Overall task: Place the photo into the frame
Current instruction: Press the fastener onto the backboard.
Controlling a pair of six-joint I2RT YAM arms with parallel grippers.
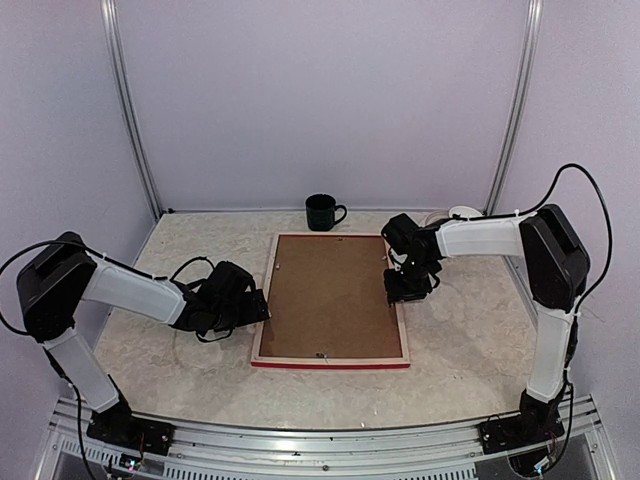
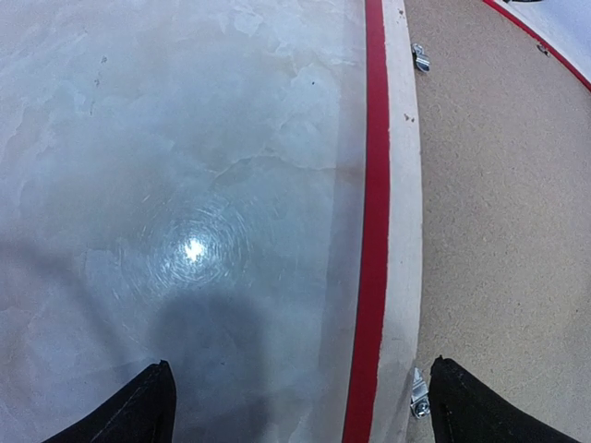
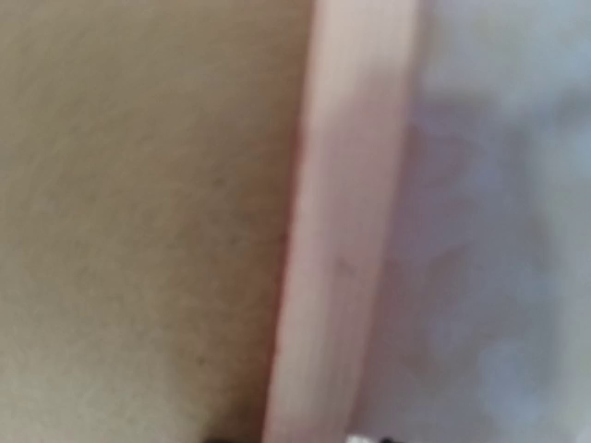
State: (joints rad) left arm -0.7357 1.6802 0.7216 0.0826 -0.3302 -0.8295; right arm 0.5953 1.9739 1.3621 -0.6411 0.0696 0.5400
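Note:
The frame [image 1: 262, 330] lies face down in the middle of the table, pale wood back up, red edge showing at the front. A brown backing board [image 1: 328, 295] fills it. The photo is not visible in any view. My left gripper [image 1: 258, 306] is open at the frame's left rail; in the left wrist view its black fingers [image 2: 138, 411] stand either side of the red-edged rail [image 2: 374, 231]. My right gripper [image 1: 405, 290] is low on the frame's right rail [image 3: 346, 231]. That wrist view is blurred and shows almost nothing of its fingers.
A dark mug [image 1: 322, 212] stands behind the frame's far edge. A white object [image 1: 462, 213] lies at the back right behind the right arm. Small metal retaining clips [image 2: 420, 395] sit along the inner edge of the frame's left rail.

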